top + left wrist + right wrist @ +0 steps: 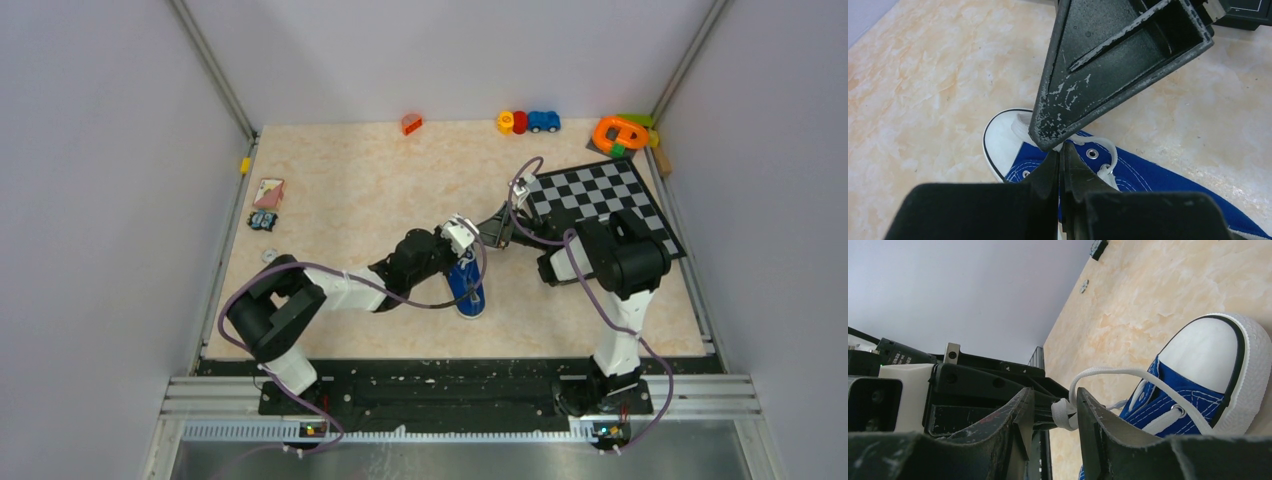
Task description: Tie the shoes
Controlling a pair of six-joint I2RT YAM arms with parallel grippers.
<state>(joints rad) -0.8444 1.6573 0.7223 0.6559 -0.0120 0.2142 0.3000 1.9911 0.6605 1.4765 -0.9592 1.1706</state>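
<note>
The shoe [467, 290] lies near-centre on the tabletop [350, 200]. The left hand [1059, 167] is pinched closed on a lace [1064, 414]. The right hand [1054, 402] is parted around that lace.

Blue canvas sneaker [467, 290], white toe cap, upright on sole; white lace [1108, 372] loop raised above tongue.
</note>
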